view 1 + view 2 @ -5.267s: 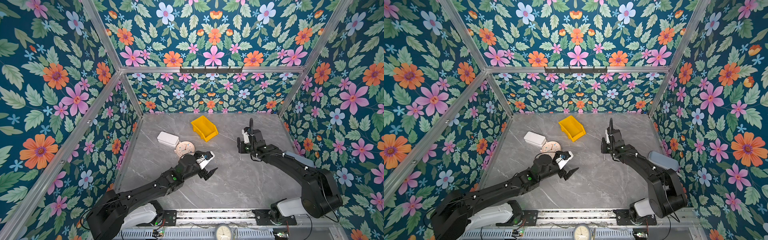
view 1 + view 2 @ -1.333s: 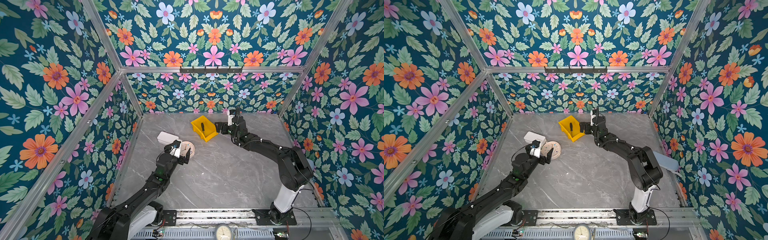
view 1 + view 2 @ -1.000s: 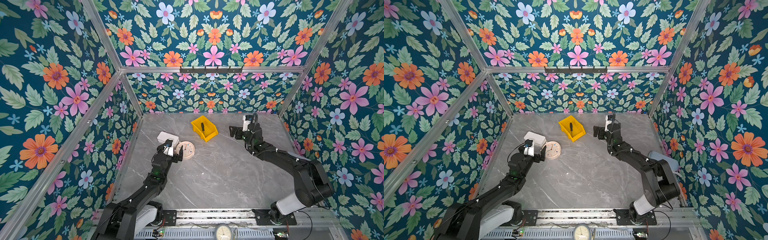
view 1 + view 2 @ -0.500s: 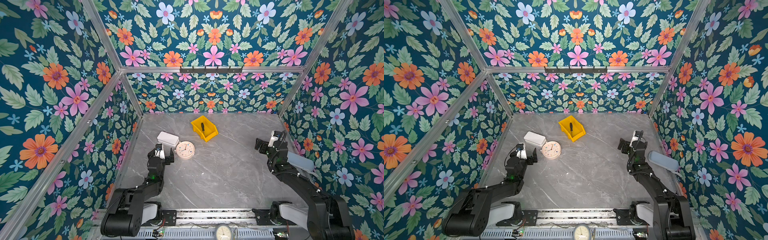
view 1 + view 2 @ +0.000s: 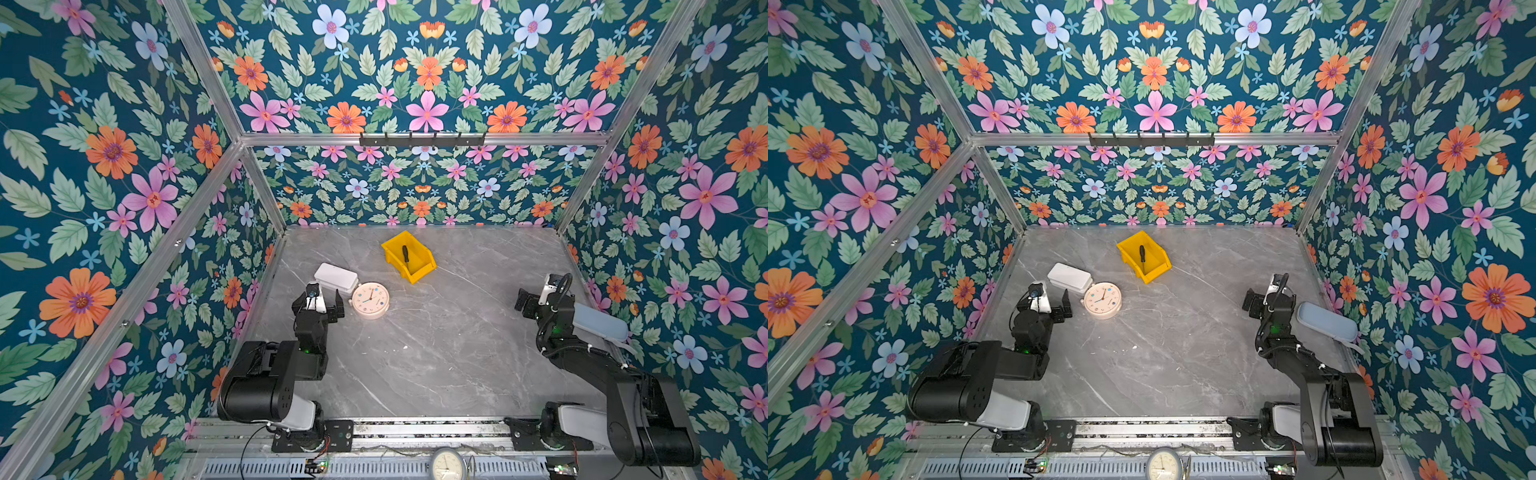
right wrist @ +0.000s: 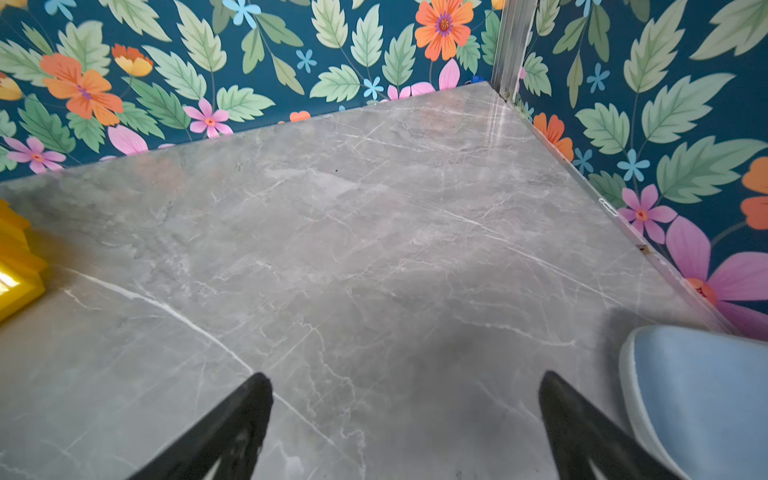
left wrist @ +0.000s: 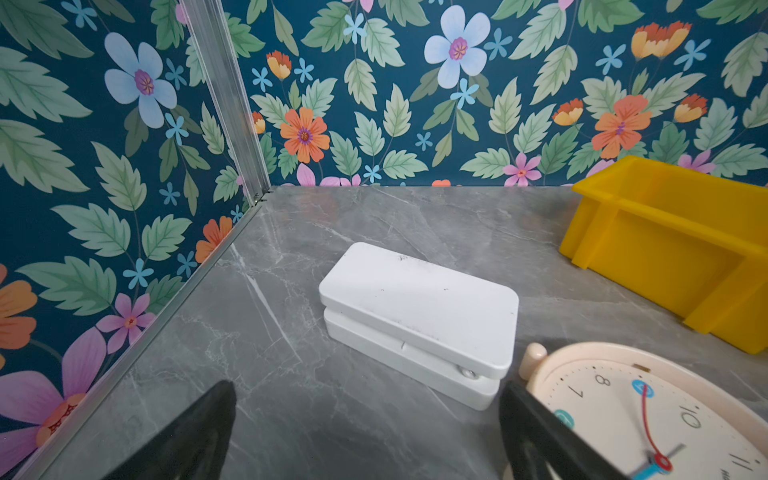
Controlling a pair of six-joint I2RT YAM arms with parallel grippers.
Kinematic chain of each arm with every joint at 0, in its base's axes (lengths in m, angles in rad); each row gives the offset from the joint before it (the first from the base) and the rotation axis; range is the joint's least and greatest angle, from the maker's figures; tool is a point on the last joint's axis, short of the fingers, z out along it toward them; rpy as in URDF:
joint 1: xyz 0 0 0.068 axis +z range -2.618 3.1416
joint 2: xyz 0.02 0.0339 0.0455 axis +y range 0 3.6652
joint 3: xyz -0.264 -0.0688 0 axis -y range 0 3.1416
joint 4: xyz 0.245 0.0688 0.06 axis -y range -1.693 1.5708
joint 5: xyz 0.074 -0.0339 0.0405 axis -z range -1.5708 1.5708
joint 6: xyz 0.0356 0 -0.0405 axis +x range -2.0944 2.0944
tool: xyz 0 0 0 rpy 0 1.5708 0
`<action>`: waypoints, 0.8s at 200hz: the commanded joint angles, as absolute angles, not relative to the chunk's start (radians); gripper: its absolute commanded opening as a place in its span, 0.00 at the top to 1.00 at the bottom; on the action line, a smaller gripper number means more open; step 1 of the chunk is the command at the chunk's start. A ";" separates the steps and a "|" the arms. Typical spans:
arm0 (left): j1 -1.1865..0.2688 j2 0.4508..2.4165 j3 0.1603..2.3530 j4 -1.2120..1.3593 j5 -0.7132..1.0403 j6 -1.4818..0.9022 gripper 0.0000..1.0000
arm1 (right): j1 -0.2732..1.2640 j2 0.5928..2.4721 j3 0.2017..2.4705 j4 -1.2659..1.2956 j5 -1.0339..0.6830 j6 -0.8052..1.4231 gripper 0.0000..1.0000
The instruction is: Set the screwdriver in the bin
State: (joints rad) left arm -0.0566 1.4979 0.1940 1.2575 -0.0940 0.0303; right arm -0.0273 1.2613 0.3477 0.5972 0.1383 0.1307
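Note:
The screwdriver (image 5: pixel 405 253) (image 5: pixel 1142 252), with its black handle, lies inside the yellow bin (image 5: pixel 419 272) (image 5: pixel 1152 270) at the back middle of the table. No gripper touches either of them. My left gripper (image 5: pixel 319 299) (image 5: pixel 1044 301) stands open and empty near the table's left edge, just short of the white box; its wrist view shows the bin's side (image 7: pixel 673 241) beyond it. My right gripper (image 5: pixel 540 293) (image 5: pixel 1266 295) (image 6: pixel 405 399) is open and empty over bare table at the right, with a bin corner (image 6: pixel 16 257) at that view's edge.
A flat white box (image 5: pixel 336 276) (image 7: pixel 415 307) and a round pink clock (image 5: pixel 370 300) (image 7: pixel 648 415) lie side by side ahead of the left gripper (image 7: pixel 365 415). A pale blue pouch (image 5: pixel 600 326) (image 6: pixel 706 395) lies by the right wall beside the right arm. Floral walls enclose three sides.
The left gripper has moved to the left, the right one away from the bin to the right side. The screwdriver stays in the bin.

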 commanded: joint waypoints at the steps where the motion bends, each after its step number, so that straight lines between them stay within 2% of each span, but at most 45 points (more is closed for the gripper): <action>1: -0.050 1.528 0.200 1.342 -0.083 0.031 0.00 | -0.028 1.291 0.330 0.720 0.121 0.104 0.01; 36: -0.047 1.637 0.187 1.478 -0.071 0.039 0.00 | -0.028 1.358 0.326 0.782 0.079 0.089 0.01; 69: -0.036 1.616 0.251 1.323 -0.073 0.019 0.00 | -0.028 1.420 0.328 0.839 0.068 0.081 0.01; 80: -0.032 1.622 0.287 1.259 -0.122 0.001 0.00 | -0.030 1.413 0.332 0.818 0.065 0.082 0.01; 160: -0.028 1.619 0.282 1.266 -0.129 0.001 0.00 | -0.029 1.419 0.325 0.834 0.067 0.079 0.01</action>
